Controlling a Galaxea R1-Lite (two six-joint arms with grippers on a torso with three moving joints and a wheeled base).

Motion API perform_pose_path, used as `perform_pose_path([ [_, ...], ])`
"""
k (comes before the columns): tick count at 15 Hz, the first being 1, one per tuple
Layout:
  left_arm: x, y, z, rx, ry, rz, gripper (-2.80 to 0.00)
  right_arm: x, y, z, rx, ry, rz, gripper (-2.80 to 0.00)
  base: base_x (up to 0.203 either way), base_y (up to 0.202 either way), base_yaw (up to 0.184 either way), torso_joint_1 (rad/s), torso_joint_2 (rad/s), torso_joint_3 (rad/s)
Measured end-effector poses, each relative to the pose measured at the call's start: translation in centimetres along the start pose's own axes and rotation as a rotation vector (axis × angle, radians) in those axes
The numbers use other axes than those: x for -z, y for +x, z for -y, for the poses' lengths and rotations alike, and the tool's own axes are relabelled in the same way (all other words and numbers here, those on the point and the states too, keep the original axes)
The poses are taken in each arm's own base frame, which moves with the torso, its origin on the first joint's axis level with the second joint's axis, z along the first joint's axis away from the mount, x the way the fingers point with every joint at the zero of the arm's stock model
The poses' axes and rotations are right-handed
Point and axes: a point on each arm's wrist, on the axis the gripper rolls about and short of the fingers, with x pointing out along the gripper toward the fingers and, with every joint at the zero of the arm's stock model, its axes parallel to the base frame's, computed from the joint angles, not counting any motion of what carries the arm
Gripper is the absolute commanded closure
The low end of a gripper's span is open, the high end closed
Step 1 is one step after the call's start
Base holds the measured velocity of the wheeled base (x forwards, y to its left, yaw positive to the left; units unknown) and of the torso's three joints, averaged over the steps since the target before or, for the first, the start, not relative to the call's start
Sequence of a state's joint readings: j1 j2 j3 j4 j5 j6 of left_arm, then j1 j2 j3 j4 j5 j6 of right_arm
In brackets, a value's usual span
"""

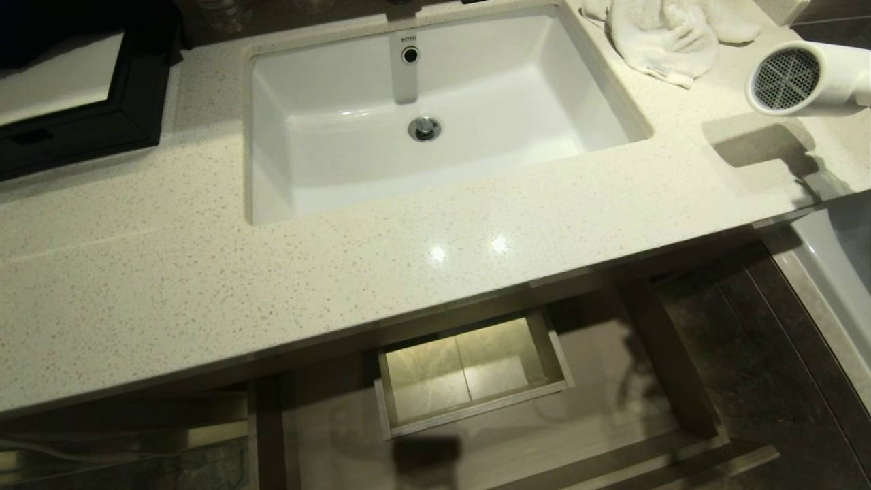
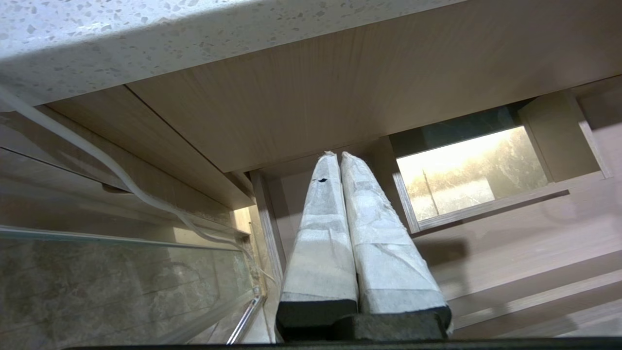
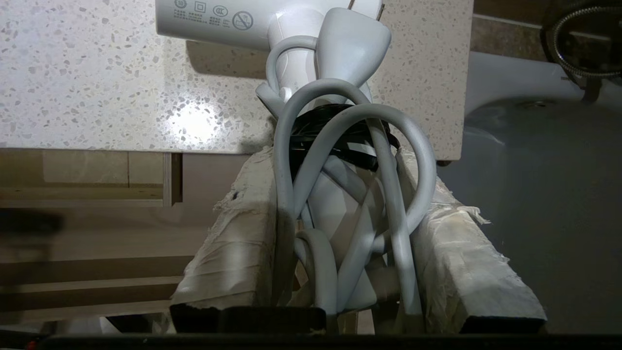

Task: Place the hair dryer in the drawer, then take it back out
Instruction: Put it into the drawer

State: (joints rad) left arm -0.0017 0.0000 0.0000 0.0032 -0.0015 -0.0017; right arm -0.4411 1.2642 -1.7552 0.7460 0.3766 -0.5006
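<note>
The white hair dryer hangs above the right end of the counter, grey mesh grille facing me, its shadow on the stone below. In the right wrist view my right gripper is shut on the dryer's handle and bundled white cord, which is tied with a black tie. The right gripper itself is outside the head view. The drawer stands pulled out under the counter, showing its wood-grain floor and the boxed cutout at its back. My left gripper is shut and empty, parked low beside the drawer.
A white sink is set in the middle of the counter. A white towel lies behind the dryer. A black framed tray sits at the back left. A bathtub edge borders the counter on the right.
</note>
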Motion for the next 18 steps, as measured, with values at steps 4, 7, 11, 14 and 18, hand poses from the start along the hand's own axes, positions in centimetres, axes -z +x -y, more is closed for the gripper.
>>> perform_pose_path([
  [4,0.0,0.0,0.0,0.000,0.000,0.000,0.00,0.5,-1.0,-0.7,-0.001,0.001,-0.002,0.00,0.000,0.000,0.000,-0.098,0.08,-0.041],
  [7,0.0,0.0,0.0,0.000,0.000,0.000,0.00,0.6,-1.9,-1.2,0.007,-0.008,0.021,0.00,0.000,0.000,0.000,-0.330,0.18,-0.133],
  [11,0.0,0.0,0.0,0.000,0.000,0.000,0.00,0.9,-3.4,-2.0,0.021,-0.020,0.045,0.00,0.000,0.000,0.000,-0.346,0.16,-0.177],
  [14,0.0,0.0,0.0,0.000,0.000,0.000,0.00,1.4,-4.5,-2.8,0.032,-0.030,0.067,0.00,0.000,0.000,0.000,-0.327,0.12,-0.213],
  [18,0.0,0.0,0.0,0.000,0.002,0.000,0.00,2.1,-6.3,-4.0,0.043,-0.040,0.087,0.00,0.000,0.000,0.000,-0.312,0.08,-0.236],
])
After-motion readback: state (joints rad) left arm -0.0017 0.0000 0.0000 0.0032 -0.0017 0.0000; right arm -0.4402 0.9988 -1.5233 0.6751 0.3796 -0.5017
